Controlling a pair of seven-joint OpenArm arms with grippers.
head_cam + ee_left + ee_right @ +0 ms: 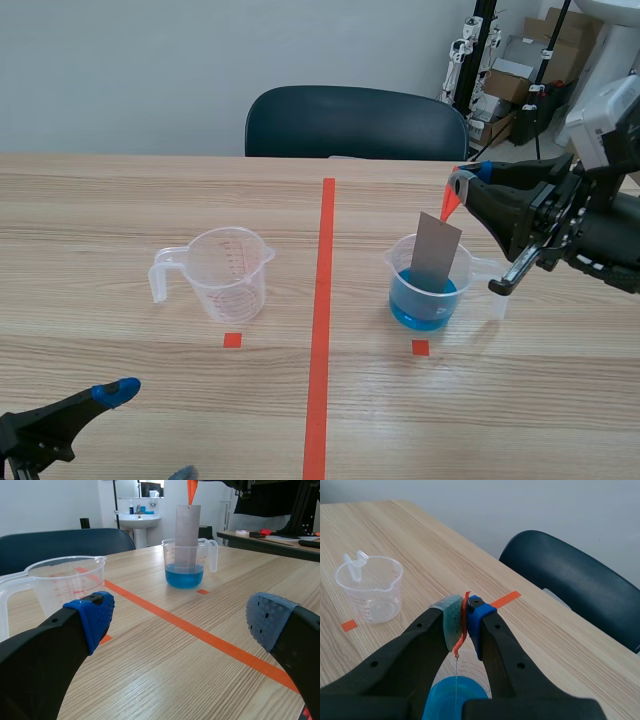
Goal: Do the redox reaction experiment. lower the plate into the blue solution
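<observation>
A grey metal plate (435, 252) hangs from an orange tape tab (449, 205), its lower end inside the clear beaker (430, 285) of blue solution (423, 300). My right gripper (458, 186) is shut on the tab above the beaker. In the right wrist view the tab (464, 622) is pinched between the pads, with the plate edge-on (455, 690) and the blue solution (450, 700) below. The left wrist view shows the plate (187, 532) standing in the beaker (187, 562) far ahead. My left gripper (150, 430) is open, low at the near left.
An empty clear measuring cup (222, 272) stands left of the orange-red centre line (322, 320), just ahead of my left gripper in its wrist view (60, 587). A dark chair (355, 125) stands behind the table. Equipment and boxes (520, 75) are at the far right.
</observation>
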